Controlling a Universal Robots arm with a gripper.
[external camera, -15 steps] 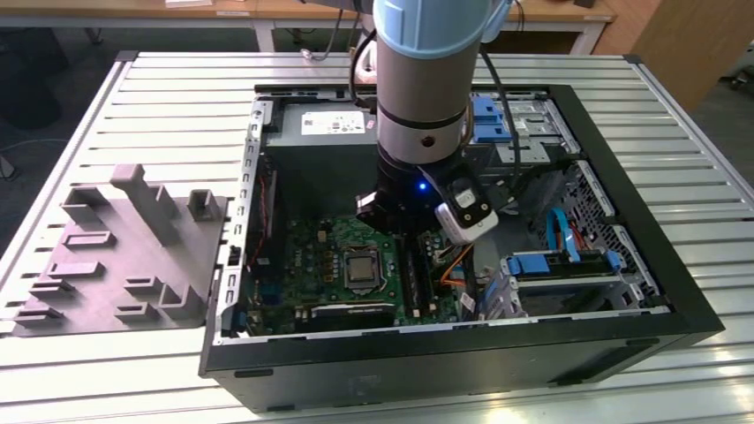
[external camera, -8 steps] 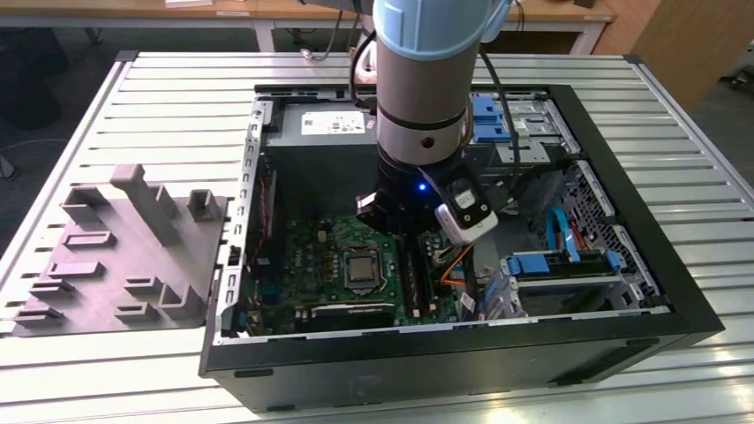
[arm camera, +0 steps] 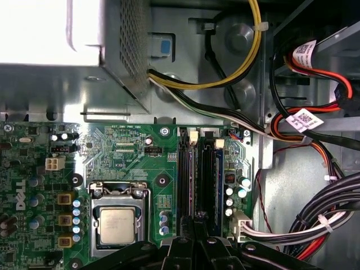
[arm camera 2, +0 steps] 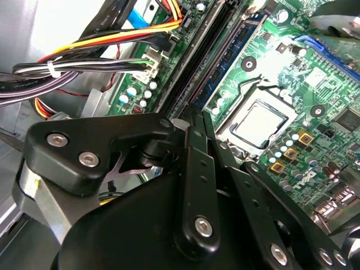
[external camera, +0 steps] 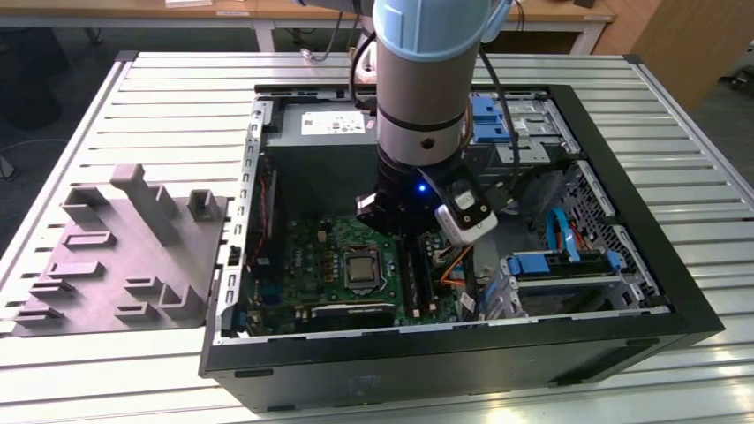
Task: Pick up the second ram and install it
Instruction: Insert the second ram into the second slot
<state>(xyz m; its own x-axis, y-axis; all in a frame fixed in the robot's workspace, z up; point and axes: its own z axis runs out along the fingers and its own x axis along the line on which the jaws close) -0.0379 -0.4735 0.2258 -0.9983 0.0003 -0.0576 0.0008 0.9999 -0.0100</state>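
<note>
My gripper is down inside the open computer case, over the long black memory slots of the green motherboard. Its black fingers are drawn together on the top edge of the second ram. That thin dark stick stands edge-on in the slot nearest the processor, and its white end clip shows at the far end. The neighbouring slot has a blue strip along its side. In the exterior view the arm stands upright over this spot and hides the fingers.
The processor sits beside the slots. A metal power-supply box and yellow and black cables lie past the slot ends. Thick cable bundles crowd the other side. A grey holding fixture stands outside the case on the exterior view's left.
</note>
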